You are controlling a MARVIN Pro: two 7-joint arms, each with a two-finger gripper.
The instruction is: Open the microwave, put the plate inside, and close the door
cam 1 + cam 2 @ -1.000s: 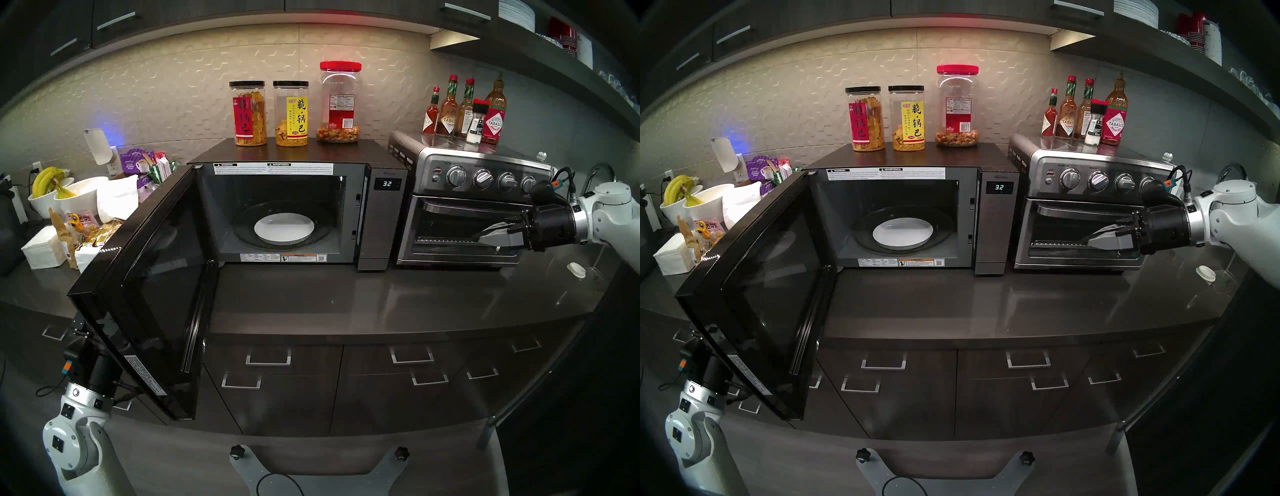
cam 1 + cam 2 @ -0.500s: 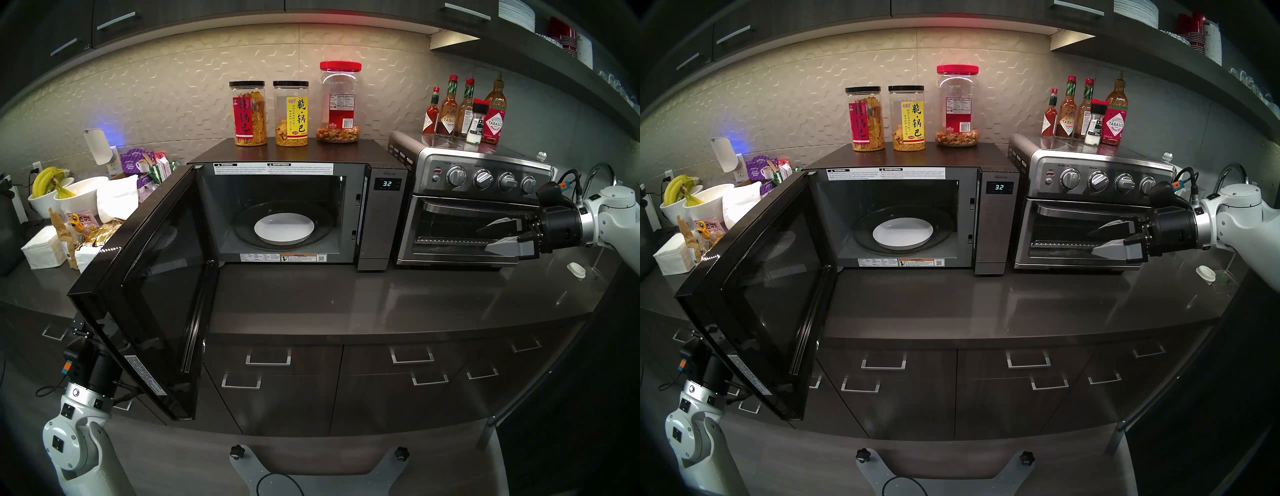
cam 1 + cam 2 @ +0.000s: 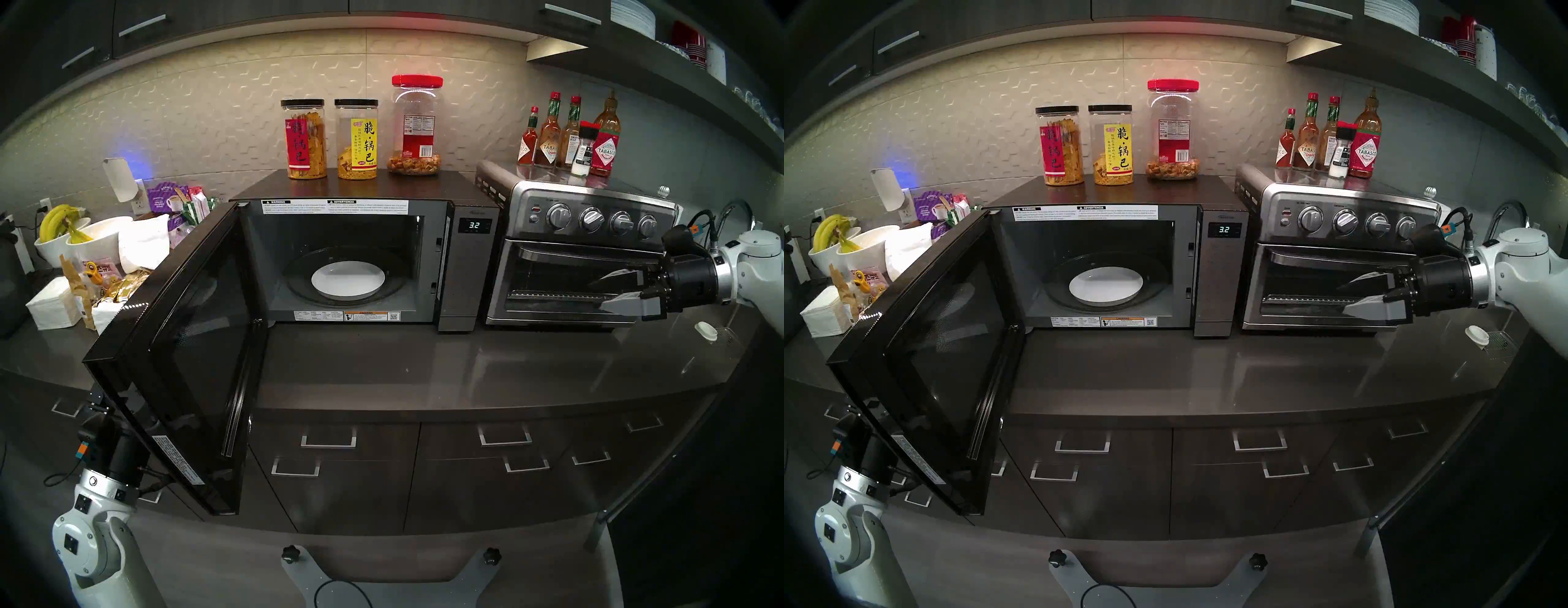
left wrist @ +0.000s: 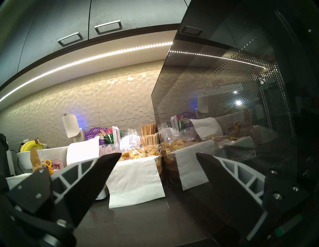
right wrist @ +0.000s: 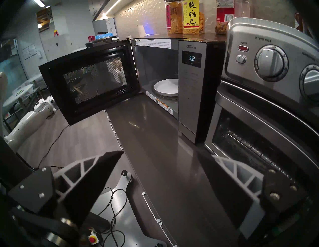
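Right gripper (image 3: pixel 607 292) now spread, empty; plate (image 3: pixel 348 280) inside open microwave (image 3: pixel 466 271).

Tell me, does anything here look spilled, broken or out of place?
Nothing looks spilled or broken. The only thing standing out is the microwave door, swung wide open past the counter edge, with the plate sitting flat on the glass turntable inside.

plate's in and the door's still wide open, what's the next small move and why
Probably swing the door shut with the left gripper, pushing on its outer glass. The plate already sits on the turntable inside the microwave, and the right gripper is open, empty and off by the toaster oven. The left gripper is open right beside the door's outer face, so it seems best placed.
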